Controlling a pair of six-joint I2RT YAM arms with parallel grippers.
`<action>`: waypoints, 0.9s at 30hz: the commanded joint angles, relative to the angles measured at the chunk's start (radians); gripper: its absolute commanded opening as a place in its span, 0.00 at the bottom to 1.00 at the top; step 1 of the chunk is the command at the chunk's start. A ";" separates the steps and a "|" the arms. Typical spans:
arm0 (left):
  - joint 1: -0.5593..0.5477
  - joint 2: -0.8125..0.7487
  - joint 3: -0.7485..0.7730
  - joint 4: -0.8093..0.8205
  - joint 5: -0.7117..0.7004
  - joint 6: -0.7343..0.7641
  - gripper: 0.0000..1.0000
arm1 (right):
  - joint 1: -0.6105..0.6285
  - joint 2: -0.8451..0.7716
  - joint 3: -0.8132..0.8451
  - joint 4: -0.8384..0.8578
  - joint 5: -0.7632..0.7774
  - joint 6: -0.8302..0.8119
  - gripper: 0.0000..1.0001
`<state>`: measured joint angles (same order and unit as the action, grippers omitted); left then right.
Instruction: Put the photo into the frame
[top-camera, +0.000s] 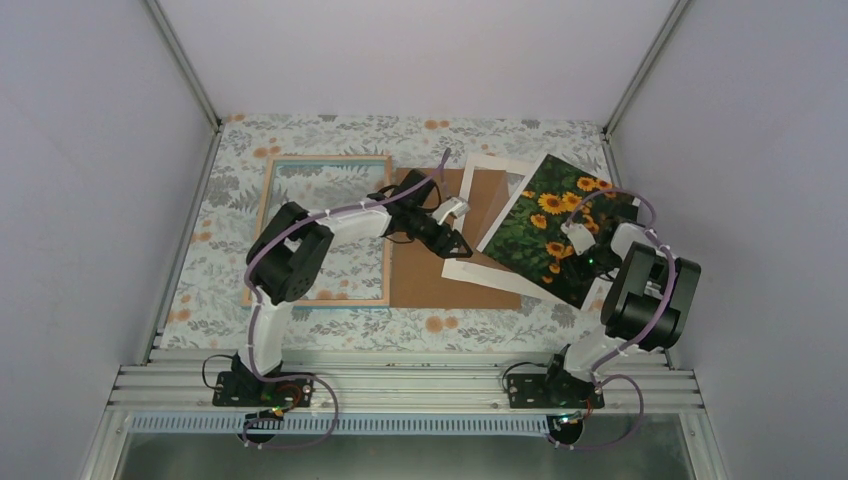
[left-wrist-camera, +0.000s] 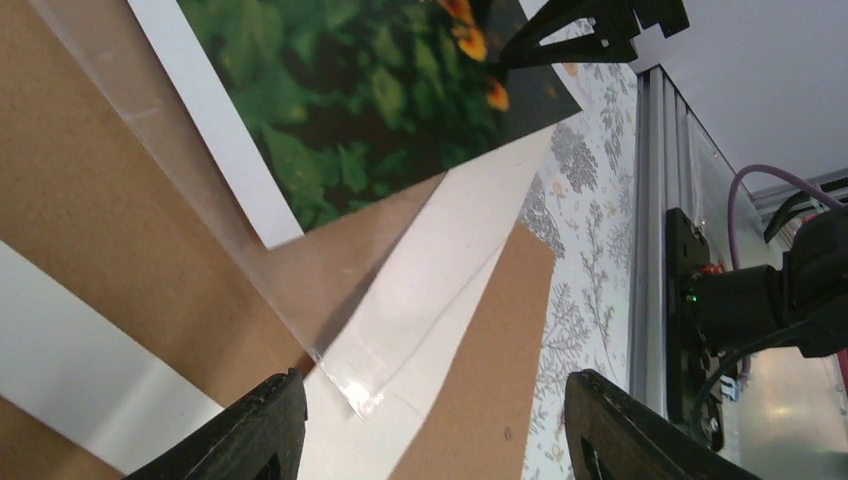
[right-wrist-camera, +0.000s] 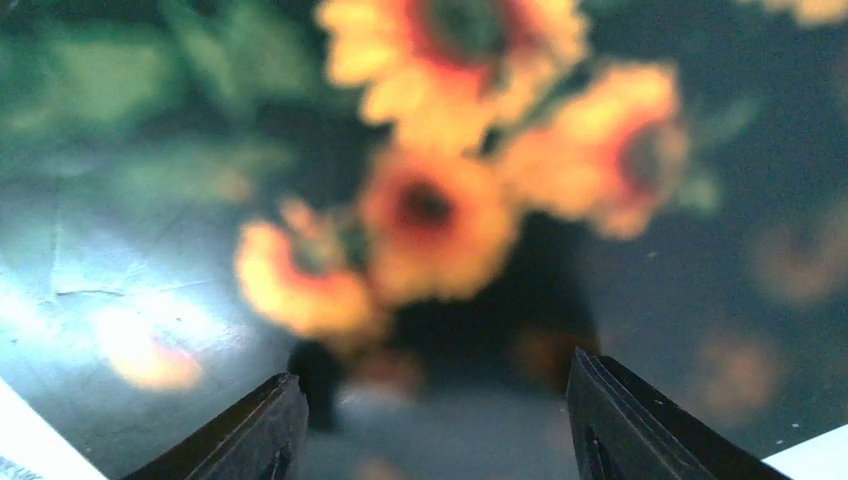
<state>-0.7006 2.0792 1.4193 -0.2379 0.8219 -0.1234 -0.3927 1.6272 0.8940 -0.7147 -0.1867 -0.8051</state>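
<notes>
Photo (top-camera: 548, 225): glossy sunflower print, lying tilted at about 3 o'clock on the table, outside the frame. Its near corner points to 6 o'clock and its left edge overlaps the white mat (top-camera: 480, 272).

Right gripper (right-wrist-camera: 432, 370): poised directly over the photo's near half, jaws set apart with only the blurred print showing between them. Whether the fingers (right-wrist-camera: 262, 425) touch the surface cannot be told.

Left gripper (left-wrist-camera: 435, 378): at table centre, reaching toward 3 o'clock, jaws apart and holding nothing. Beneath it sits the corner of a clear sheet (left-wrist-camera: 380, 330), lying over the mat and the brown board (top-camera: 430, 280).

Board: flat at centre, its left edge beside the frame's right border; the mat lies askew across its right half, and the photo's edge rests on that.

Frame (top-camera: 330, 158): flat at 9 to 10 o'clock, light wood edge uppermost, floral cloth (top-camera: 330, 130) visible through its opening. The left arm crosses over it from the near left corner to the right border.
</notes>
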 joint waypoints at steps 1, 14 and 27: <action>0.007 0.053 0.065 0.035 0.018 -0.024 0.64 | 0.005 0.058 -0.024 0.049 0.041 -0.013 0.64; 0.006 0.191 0.139 0.044 0.033 -0.089 0.55 | 0.005 0.108 -0.061 0.082 0.090 -0.013 0.63; -0.002 0.269 0.150 0.039 0.129 -0.103 0.42 | 0.015 0.122 -0.135 0.113 0.080 0.001 0.61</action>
<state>-0.6930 2.3089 1.5650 -0.2031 0.8974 -0.2062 -0.3931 1.6474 0.8677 -0.6029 -0.1658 -0.8028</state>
